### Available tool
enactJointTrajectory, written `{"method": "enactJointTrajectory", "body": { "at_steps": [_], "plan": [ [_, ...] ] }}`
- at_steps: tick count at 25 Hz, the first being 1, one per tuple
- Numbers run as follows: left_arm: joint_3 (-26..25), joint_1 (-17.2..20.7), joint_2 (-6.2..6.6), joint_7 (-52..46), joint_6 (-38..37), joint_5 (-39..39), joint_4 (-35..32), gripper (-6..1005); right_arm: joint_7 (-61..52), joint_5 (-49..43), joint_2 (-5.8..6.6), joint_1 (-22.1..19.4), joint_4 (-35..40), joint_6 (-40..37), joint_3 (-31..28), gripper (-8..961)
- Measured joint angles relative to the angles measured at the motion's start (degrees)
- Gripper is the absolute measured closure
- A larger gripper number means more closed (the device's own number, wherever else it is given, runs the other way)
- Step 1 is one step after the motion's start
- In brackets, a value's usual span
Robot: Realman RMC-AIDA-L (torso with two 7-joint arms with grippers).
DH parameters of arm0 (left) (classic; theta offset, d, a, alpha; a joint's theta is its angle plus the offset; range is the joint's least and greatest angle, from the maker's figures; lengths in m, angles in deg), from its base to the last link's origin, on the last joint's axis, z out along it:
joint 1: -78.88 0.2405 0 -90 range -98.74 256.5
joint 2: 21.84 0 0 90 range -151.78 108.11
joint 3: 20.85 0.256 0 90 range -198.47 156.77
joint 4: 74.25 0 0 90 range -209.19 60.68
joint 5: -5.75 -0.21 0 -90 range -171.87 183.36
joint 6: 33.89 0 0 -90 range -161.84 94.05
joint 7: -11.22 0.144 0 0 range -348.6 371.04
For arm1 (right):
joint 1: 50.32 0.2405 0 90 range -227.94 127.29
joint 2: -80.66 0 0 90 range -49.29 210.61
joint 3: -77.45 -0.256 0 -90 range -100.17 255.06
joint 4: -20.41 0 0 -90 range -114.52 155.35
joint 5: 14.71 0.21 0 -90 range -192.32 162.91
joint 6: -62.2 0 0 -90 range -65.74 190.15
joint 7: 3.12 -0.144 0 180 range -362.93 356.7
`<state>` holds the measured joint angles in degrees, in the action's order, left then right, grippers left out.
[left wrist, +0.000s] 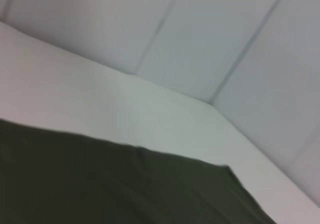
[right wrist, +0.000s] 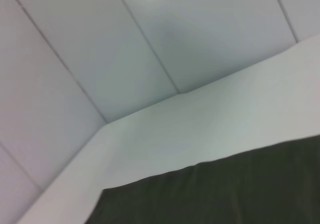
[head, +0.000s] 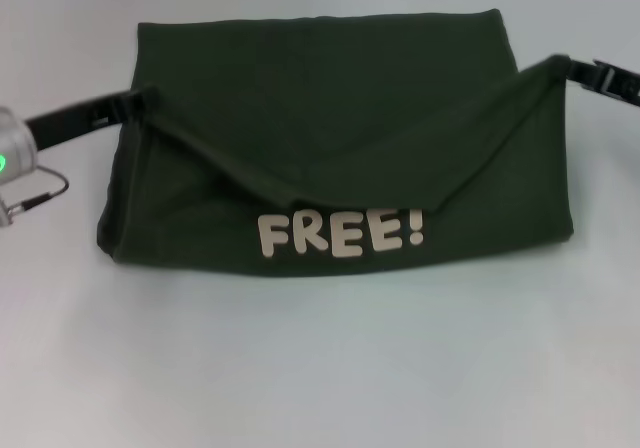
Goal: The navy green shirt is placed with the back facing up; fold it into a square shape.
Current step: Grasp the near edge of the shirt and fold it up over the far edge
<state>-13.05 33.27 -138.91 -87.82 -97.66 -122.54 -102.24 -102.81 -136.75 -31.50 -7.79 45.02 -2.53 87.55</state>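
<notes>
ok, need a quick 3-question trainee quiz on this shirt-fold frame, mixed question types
1. True or false: the dark olive-green soft fabric shirt shows no print.
2. Which pincers grip the shirt? A) left only B) right only C) both, one at each side
3. Fill in: the fabric between the two held corners sags into a ___ shape above the lettering.

Key
1. False: cream "FREE!" lettering shows near its front edge.
2. C: the left pincer and the right pincer each hold a lifted corner.
3. V: the fold dips at the middle, over the white table.
</notes>
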Motion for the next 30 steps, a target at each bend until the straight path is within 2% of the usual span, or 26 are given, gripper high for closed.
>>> {"method": "enactJointTrajectory", "body": {
  "at_steps": [5,13,15,16,17,18,24,27,30],
  "plan": [
    [0.68,-1.6,-0.16,6.11,7.97,5.8,3.16,946,5.55,2.64,-1.41,3.2,-2.55,9.43,0.26,803],
    [0.78,-3.05,-0.56,13.61,14.33,10.62,6.61,947,10.05,7.43,-2.46,5.23,-4.84,19.31,2.13,791],
    [0.8,-3.19,-1.12,16.16,16.14,12.07,7.62,947,11.69,8.32,-2.68,5.4,-6.12,21.28,2.56,788],
    [0.8,-3.24,-2.06,19.16,18.21,13.6,8.22,947,12.85,8.74,-2.86,5.42,-6.87,22.23,2.61,787],
    [0.8,-3.24,-2.06,19.16,18.21,13.6,8.22,947,13.61,9.08,-3.01,5.41,-7.3,22.88,2.63,785],
    [0.76,-3.24,-2.65,21.02,19.31,14.59,8.47,947,14.65,9.56,-3.29,5.36,-7.86,23.66,2.65,784],
    [0.72,-2.59,-5.28,27.76,22.2,18.49,8.94,946,20.52,12.93,-5.58,4.67,-8.65,27.82,2.65,775],
    [0.74,-2.5,-5.86,29.13,22.73,18.99,9.43,946,22.04,13.24,-5.91,4.55,-9.39,28.92,2.64,770],
    [0.79,-2.48,-5.91,29.88,23.01,19.06,10.1,946,22.44,13.27,-6.09,4.46,-9.83,29.21,2.74,766]
  ]
}}
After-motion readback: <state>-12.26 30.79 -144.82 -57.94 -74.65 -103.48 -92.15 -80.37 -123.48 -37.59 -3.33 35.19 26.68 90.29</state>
